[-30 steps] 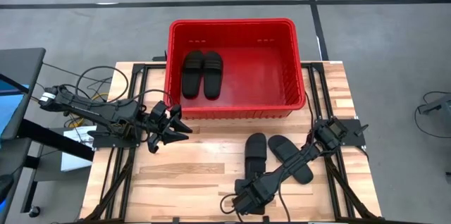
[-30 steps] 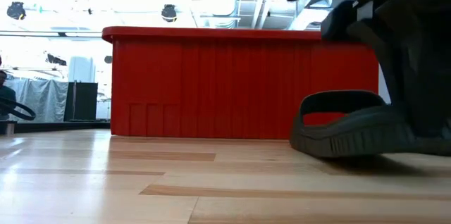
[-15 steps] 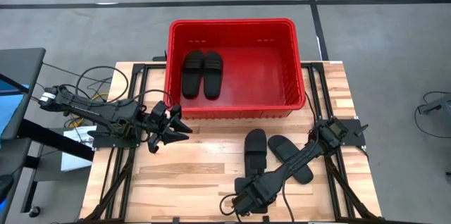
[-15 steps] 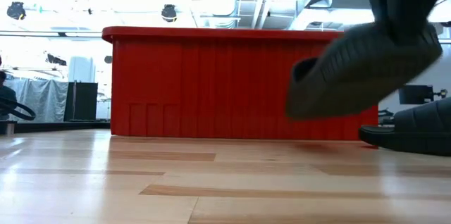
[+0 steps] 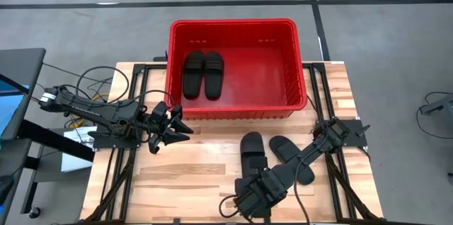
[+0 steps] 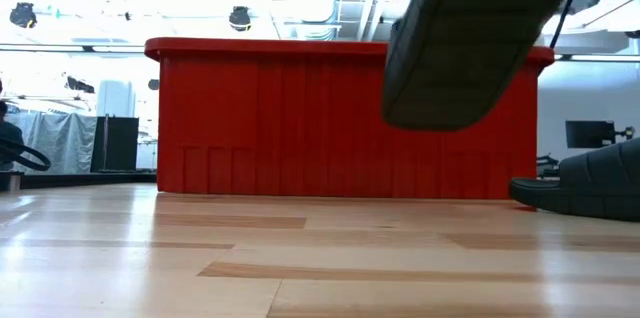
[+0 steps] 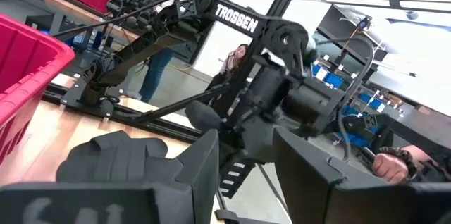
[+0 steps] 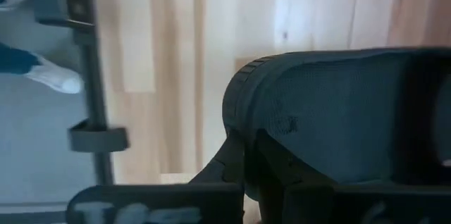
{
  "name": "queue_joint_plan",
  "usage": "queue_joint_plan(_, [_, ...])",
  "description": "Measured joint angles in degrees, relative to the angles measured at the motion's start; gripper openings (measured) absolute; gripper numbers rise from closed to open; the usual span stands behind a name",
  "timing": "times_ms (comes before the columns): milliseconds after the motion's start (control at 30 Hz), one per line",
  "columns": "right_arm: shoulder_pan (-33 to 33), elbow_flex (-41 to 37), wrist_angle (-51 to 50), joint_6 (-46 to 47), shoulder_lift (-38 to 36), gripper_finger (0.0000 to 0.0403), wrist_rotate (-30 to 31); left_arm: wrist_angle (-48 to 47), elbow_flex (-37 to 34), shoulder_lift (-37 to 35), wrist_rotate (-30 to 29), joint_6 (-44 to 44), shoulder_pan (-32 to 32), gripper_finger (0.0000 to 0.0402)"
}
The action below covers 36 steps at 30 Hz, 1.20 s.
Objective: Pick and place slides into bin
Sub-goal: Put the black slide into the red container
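Note:
The red bin (image 5: 233, 106) stands at the table's far side with two black slides (image 5: 202, 73) lying flat inside it. My right gripper (image 5: 253, 181) is near the table's front edge, shut on a third slide (image 5: 252, 153), which is in the air; the low view shows it tilted above the table (image 6: 470, 38). The fourth slide (image 5: 291, 158) lies flat on the table to its right, and its end shows in the low view (image 6: 590, 183). My left gripper (image 5: 177, 127) waits open and empty to the left of the bin's near corner. My right gripper holds the slide by its near end (image 8: 246, 122), with the fingers (image 8: 225, 171) pointing almost straight down from above. The slide is lifted clear of the table and tilted, its free end lower than the held end.
Bare wood (image 5: 191, 172) lies between the two arms and in front of the bin. The bin's right half (image 5: 269, 69) holds nothing. People stand in the room beyond the table in the left wrist view (image 7: 236, 62).
My right gripper has risen with the slide. The slide was already held, slightly tipped, just over the table a second ago; now it hangs well clear of the wood, tipped, and has shifted slightly toward the table's left.

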Motion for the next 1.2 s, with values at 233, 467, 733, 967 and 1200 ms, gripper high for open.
queue_joint_plan(233, [-0.06,2.92,-0.04,-0.25,-2.10,0.0001,-2.14,-0.09,0.00,0.00,0.01,-0.47,0.00,0.0125])
queue_joint_plan(467, [0.07,3.29,0.34,0.86,-6.76,0.0001,-1.62,-1.34,-0.02,0.00,0.01,-0.73,0.00,0.0125])
queue_joint_plan(733, [-0.32,3.31,4.31,0.90,-12.79,0.0001,5.57,-1.50,-0.02,0.00,-0.03,-0.76,0.00,0.0125])
queue_joint_plan(967, [-1.27,3.29,9.29,-4.17,-17.88,0.0001,16.03,-2.21,-0.02,0.00,-0.15,-0.75,0.00,0.0125])
queue_joint_plan(1200, [-5.42,3.29,11.78,-12.49,-22.19,0.0001,21.87,-4.30,-0.02,-0.02,-1.22,-0.51,0.00,0.0125])
